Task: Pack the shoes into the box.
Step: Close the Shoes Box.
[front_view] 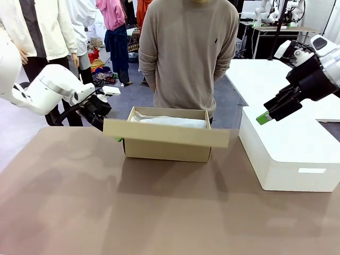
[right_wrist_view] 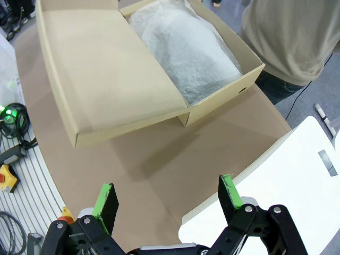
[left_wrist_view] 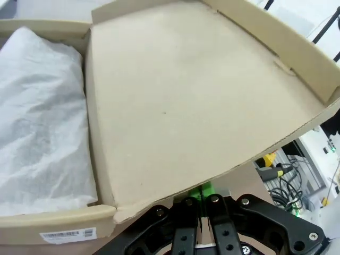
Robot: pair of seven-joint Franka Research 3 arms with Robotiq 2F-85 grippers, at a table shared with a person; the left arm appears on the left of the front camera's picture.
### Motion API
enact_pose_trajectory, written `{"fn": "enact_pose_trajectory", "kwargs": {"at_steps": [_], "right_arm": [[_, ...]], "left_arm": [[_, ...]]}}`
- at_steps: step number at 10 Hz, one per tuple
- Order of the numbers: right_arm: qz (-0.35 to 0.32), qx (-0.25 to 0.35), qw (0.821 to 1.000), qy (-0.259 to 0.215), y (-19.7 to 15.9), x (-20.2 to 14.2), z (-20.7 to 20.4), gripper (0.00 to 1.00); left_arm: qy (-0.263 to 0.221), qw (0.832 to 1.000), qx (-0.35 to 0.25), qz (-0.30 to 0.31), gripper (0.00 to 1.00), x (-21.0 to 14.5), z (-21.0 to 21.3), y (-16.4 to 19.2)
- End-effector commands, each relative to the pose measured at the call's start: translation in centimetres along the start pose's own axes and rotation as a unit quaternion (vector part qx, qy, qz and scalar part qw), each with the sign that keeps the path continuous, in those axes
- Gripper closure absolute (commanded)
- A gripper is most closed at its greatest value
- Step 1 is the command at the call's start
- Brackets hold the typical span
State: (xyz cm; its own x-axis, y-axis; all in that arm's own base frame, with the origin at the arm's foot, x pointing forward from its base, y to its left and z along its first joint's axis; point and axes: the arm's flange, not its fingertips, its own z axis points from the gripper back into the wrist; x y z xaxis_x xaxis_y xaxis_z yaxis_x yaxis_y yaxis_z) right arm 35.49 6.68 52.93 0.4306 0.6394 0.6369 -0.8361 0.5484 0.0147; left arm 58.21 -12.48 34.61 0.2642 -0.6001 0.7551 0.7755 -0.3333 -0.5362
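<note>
Flat rectangular brown cardboard box [front_view: 167,142] at table centre, lid flap [front_view: 166,135] swung open toward 6 o'clock and held roughly level. Crumpled white tissue paper [front_view: 169,121] filling the interior; shoes not discernible. Left gripper [left_wrist_view: 201,197] at 9 o'clock of the box, jaws fully closed, supporting the lid from below. Right gripper [right_wrist_view: 167,202] at 3 o'clock, raised above the large white rectangular block [front_view: 289,154], jaws spread wide, holding nothing. Person in beige sweater [front_view: 187,48] at 12 o'clock, just behind the box.
</note>
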Motion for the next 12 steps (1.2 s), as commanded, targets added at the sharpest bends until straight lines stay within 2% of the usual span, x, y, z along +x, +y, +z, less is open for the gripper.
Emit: {"fn": "enact_pose_trajectory", "kwargs": {"at_steps": [1,6,9,10,12], "right_arm": [[0.001,0.005,1.000,-0.007,-0.1,0.0,-0.1,0.00],[0.001,0.005,1.000,-0.007,-0.1,0.0,-0.1,0.00],[0.001,0.005,1.000,-0.007,-0.1,0.0,-0.1,0.00],[0.001,0.005,1.000,-0.007,-0.1,0.0,-0.1,0.00],[0.001,0.005,1.000,-0.007,-0.1,0.0,-0.1,0.00]], "left_arm": [[-0.031,0.999,0.038,-0.014,1.00,0.6,0.1,-1.4],[-0.050,0.984,0.169,-0.026,1.00,2.9,1.3,-2.2],[-0.005,0.969,0.248,0.014,1.00,3.4,2.0,-2.3],[0.005,0.963,0.269,0.028,1.00,3.4,2.3,-2.2],[-0.005,0.961,0.275,0.036,1.00,3.3,3.2,-2.3]]}}
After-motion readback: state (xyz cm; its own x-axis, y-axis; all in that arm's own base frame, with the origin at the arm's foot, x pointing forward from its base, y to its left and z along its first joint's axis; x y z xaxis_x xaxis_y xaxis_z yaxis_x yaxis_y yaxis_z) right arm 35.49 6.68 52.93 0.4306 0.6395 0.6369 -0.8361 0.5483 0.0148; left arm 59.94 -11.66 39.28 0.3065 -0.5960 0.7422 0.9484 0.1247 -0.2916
